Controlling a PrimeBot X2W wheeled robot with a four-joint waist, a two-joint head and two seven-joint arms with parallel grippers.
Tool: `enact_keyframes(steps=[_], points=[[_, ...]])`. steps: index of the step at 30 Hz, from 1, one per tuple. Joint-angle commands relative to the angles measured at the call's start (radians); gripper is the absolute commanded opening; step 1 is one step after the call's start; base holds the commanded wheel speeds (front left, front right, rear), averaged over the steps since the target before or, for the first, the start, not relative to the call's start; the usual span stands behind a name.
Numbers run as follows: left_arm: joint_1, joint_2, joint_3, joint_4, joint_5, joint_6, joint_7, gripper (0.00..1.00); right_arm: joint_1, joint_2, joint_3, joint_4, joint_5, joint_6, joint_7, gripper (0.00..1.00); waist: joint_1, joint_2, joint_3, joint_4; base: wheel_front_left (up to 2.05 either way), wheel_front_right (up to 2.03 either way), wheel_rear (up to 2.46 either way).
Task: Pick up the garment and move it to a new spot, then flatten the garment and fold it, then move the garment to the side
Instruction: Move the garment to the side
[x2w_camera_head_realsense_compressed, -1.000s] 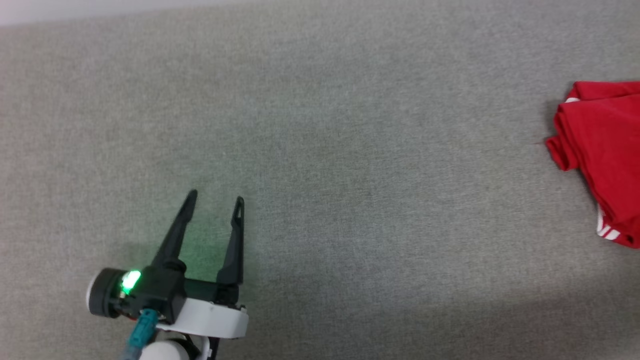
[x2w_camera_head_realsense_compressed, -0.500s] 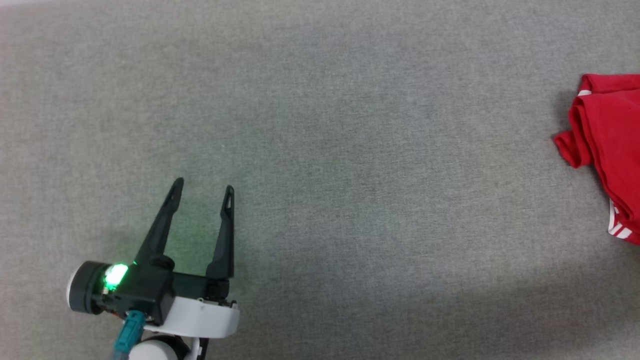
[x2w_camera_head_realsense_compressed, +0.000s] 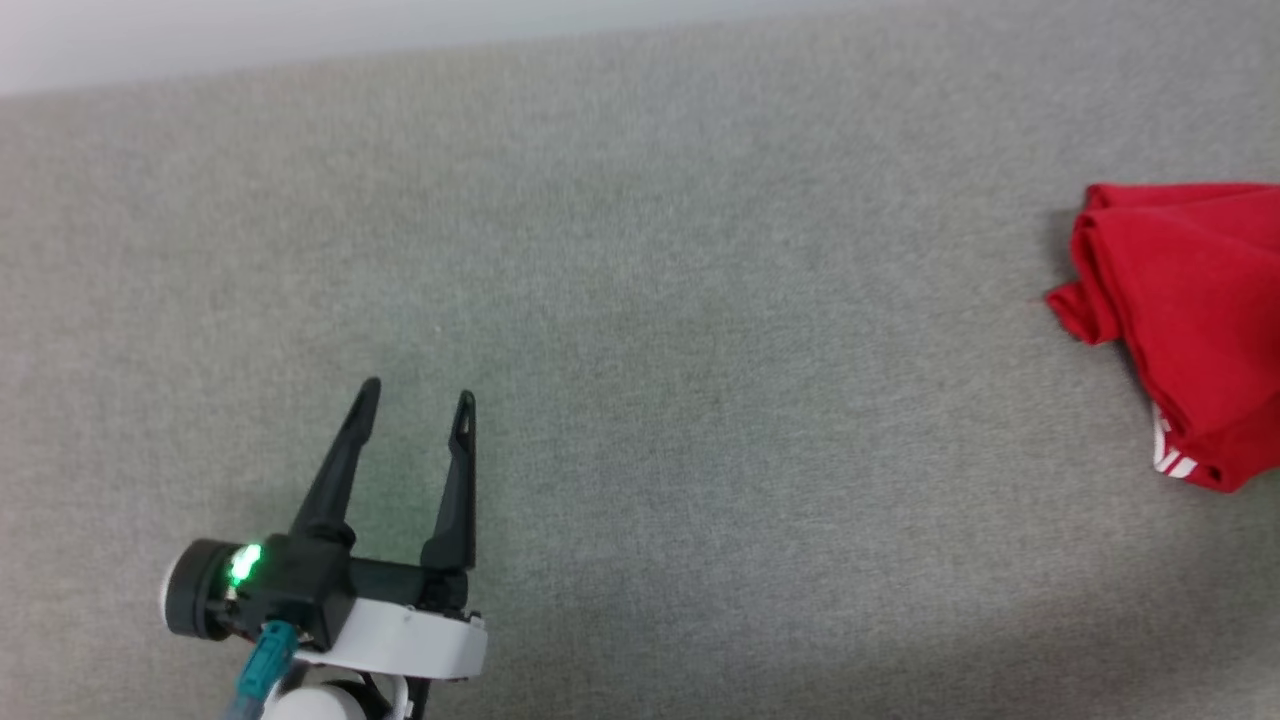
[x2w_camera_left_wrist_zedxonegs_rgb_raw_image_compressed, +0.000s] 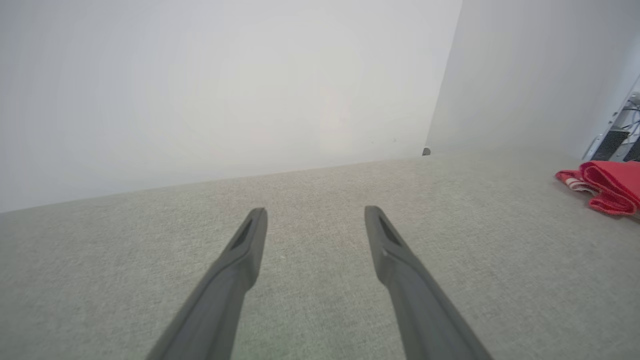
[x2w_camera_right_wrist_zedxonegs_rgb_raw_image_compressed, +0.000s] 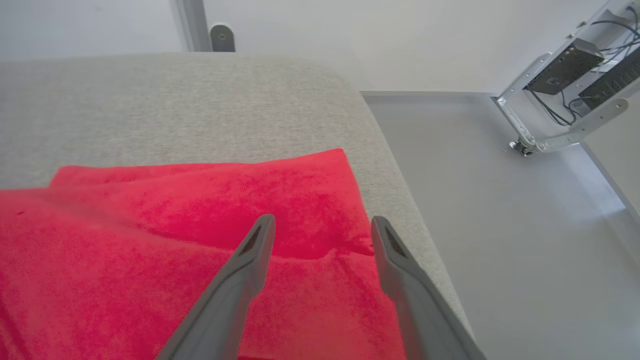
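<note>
Head looks down, wrists skim low; all share the garment (x2w_camera_head_realsense_compressed: 1190, 300).

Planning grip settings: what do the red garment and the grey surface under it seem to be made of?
The garment: soft matte knit cloth, seemingly; it folds limply, with a fuzzy face. The surface: grey woven fabric covering, matte; fine heathered weave, rounded edge.

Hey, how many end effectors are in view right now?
2. The left end effector, open, is over the grey surface, lower left in the head view; the right end effector, open, is over the garment.
</note>
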Motion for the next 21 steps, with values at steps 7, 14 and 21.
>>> enact_keyframes(steps=[7, 14, 21], points=[[0.003, -0.002, 0.022, 0.095, -0.032, -0.011, -0.025, 1.00, 0.143, 0.087, 0.111, -0.160, 0.048, -0.002, -0.089, 1.00, 0.0000, 0.0000, -0.149, -0.023, 0.00, 0.00, 0.00], [0.016, -0.004, 0.044, 0.172, -0.037, -0.005, -0.030, 1.00, 0.274, 0.195, 0.160, -0.307, 0.083, -0.002, -0.164, 1.00, 0.0000, 0.0000, -0.240, -0.027, 0.00, 0.00, 0.00], [0.050, -0.010, 0.062, 0.216, -0.027, -0.003, -0.028, 1.00, 0.396, 0.266, 0.139, -0.418, 0.086, -0.002, -0.202, 1.00, 0.0000, 0.0000, -0.312, -0.023, 0.00, 0.00, 0.00]])
